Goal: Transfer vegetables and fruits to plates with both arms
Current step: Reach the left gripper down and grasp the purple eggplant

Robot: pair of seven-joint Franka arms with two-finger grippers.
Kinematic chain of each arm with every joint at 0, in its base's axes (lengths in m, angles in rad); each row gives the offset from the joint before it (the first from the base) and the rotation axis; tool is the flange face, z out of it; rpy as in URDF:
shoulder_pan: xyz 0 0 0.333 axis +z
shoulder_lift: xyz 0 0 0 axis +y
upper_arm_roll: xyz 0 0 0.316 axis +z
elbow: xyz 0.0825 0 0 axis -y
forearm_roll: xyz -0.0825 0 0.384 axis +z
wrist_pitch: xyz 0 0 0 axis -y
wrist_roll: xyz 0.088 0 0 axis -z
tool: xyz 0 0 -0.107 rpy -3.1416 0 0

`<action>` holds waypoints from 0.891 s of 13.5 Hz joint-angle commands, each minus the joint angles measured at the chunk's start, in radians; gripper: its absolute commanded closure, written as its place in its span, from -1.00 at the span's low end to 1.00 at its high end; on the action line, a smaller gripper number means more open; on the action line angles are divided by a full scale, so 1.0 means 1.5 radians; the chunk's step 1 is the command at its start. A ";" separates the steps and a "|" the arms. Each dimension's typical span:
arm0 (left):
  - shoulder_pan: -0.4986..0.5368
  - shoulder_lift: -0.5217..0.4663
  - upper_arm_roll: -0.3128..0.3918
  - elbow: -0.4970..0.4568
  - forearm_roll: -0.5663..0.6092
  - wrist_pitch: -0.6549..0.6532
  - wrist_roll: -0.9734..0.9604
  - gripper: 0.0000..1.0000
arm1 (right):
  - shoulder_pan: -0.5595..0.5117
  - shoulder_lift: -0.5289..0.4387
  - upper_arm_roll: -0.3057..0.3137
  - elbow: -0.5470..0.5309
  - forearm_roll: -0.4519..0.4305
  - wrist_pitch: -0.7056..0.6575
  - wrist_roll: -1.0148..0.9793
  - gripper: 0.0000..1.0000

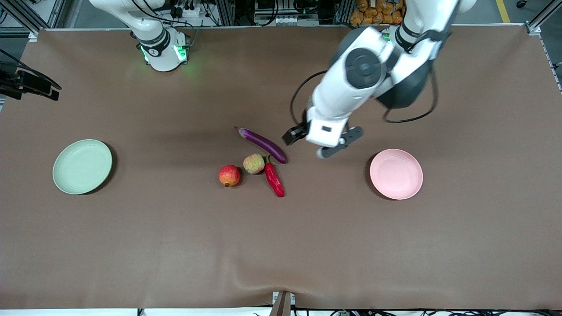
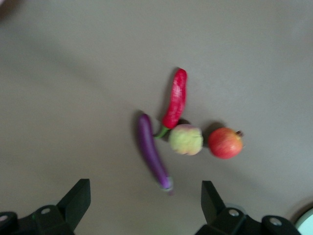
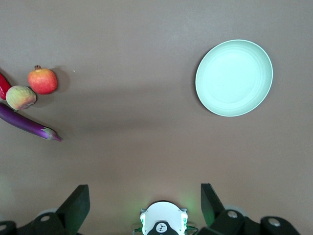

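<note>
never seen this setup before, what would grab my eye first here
The cluster mid-table: a purple eggplant, a peach, a red chili and a pomegranate lying close together. The left gripper hangs open over the table beside the eggplant, between the cluster and the pink plate. The green plate sits bare toward the right arm's end.

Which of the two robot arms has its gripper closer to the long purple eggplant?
The left. The left gripper hangs open beside the long glossy purple eggplant, toward the pale pink plate. The right gripper, also open, waits high at the left edge of the front view.
</note>
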 commanded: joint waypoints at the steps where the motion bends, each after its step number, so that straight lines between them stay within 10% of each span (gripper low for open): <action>1: -0.069 0.065 0.015 0.025 0.006 0.093 -0.164 -1.00 | -0.011 0.007 0.004 0.009 0.010 -0.010 -0.004 -1.00; 12: -0.216 0.234 0.023 0.025 0.141 0.269 -0.527 -1.00 | -0.015 0.018 0.004 0.009 0.010 -0.011 -0.003 -1.00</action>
